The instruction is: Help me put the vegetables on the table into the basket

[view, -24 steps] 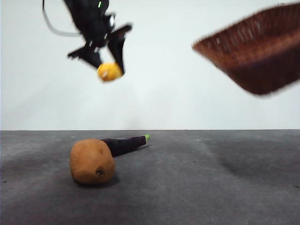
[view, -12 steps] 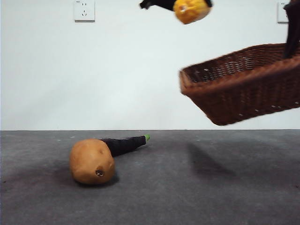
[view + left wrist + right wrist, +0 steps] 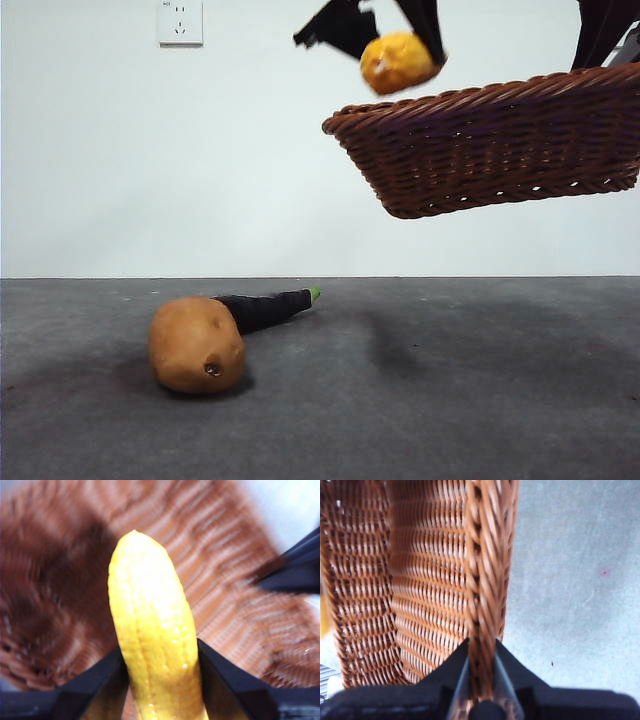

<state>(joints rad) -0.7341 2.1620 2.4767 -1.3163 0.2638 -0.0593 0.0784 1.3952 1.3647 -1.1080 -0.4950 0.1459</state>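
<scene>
Yellow knobbly piece [image 3: 397, 62], pinched by the left gripper [image 3: 159, 680], hangs over the basket [image 3: 490, 150], whose rim the right gripper [image 3: 482, 672] clamps; releasing it seems next.

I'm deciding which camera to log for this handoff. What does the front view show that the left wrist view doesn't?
Only the front view shows the potato and the eggplant lying on the table, and that the basket hangs in the air, clear of the table.

Only the left wrist view shows the left gripper shut on the yellow piece, one jaw on each side, with the basket's woven inside behind it.

Both show the yellow piece above the basket, not yet dropped in.
</scene>
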